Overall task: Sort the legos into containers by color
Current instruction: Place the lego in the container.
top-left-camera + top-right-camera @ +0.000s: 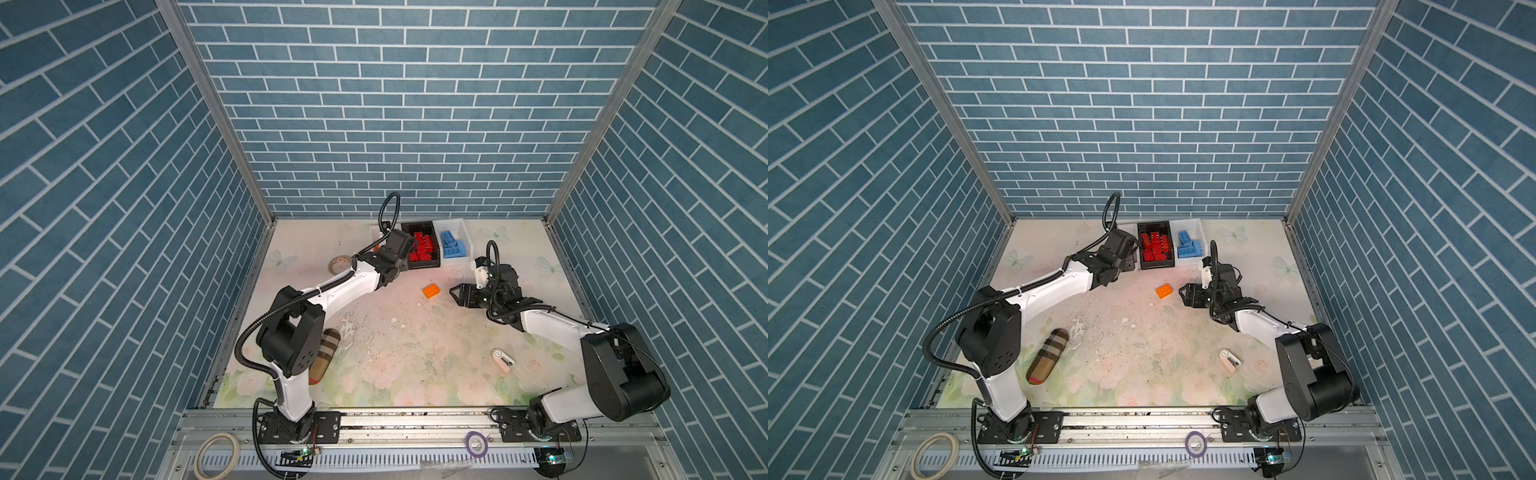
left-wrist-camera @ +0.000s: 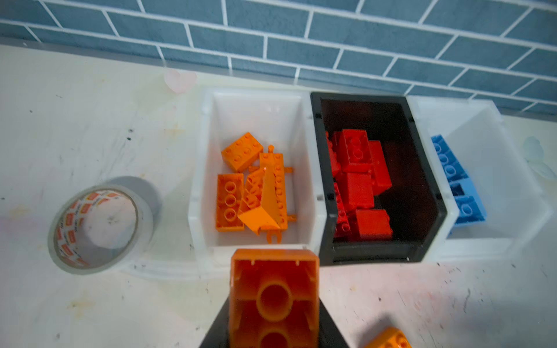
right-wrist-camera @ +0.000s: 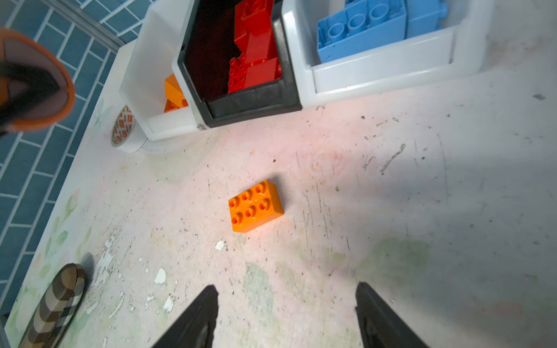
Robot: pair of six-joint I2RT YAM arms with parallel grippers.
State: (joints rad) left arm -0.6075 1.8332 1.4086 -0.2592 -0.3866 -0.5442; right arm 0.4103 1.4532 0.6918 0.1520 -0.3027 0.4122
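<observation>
Along the near edge a metal rail [image 1: 415, 419] carries both arm bases. Beyond it, on the floral bench [image 1: 415, 374], a plaid pouch [image 1: 1047, 356] lies near-left beside the left arm and a white clip [image 1: 503, 359] lies near-right. Open bench runs between them toward the containers.

Mid-bench, the right gripper [image 1: 454, 295] points left, spread wide with nothing between its fingers [image 3: 199, 319]. The loose orange brick [image 1: 431, 291] sits studs up just left of it, not touching, with bare bench all round. In the right wrist view this brick [image 3: 255, 205] lies ahead of the gap between the fingers.

Farther back, the left gripper [image 2: 272, 331] is clamped on the held orange brick [image 2: 274, 280], hollow underside toward the camera, at the near wall of the left white container [image 2: 256, 92]. Only the left wrist view shows this grip; in both top views the wrist hides it and most of that container.

Orange legos [image 2: 253, 186] lie in that container. Red legos [image 2: 358, 180] lie in the black container [image 2: 361, 99] beside it, and blue legos [image 2: 458, 186] in the right white container [image 2: 497, 168]. The three stand in a row close to the far wall. A tape roll [image 2: 99, 226] sits just left of them.
</observation>
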